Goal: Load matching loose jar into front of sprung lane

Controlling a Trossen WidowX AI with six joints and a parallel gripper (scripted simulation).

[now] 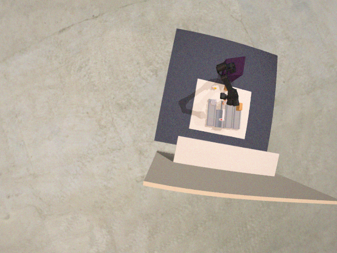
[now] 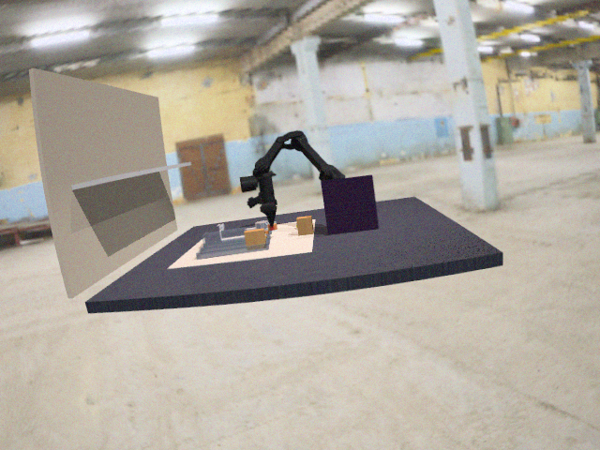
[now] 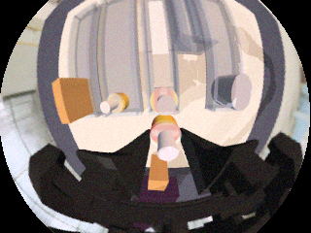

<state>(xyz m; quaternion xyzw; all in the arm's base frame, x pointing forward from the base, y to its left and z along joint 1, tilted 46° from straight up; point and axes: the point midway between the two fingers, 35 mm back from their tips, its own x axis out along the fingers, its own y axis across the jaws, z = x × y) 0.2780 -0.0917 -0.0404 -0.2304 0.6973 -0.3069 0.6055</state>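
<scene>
My gripper [image 2: 272, 225] [image 3: 165, 131] is shut on a jar with an orange body, a pink-red band and a pale lid [image 3: 167, 150]. The held jar is upright, in line with the sprung lane and close in front of its front end; its exact height is unclear. A matching jar [image 3: 164, 100] stands at the front of the sprung lane, which has a white strip [image 3: 158, 29] behind the jar. The pusher plate is hard to make out. In the top view the arm partly covers the lane fronts.
A yellow jar with a thin pale top [image 3: 117, 102] stands in a lane to the left, a wide grey jar [image 3: 233, 91] in one to the right. Orange blocks [image 1: 239, 106] [image 2: 304, 225] [image 3: 75, 100] stand nearby. A small jar [image 1: 214, 87] lies or stands on the mat [image 1: 194, 119].
</scene>
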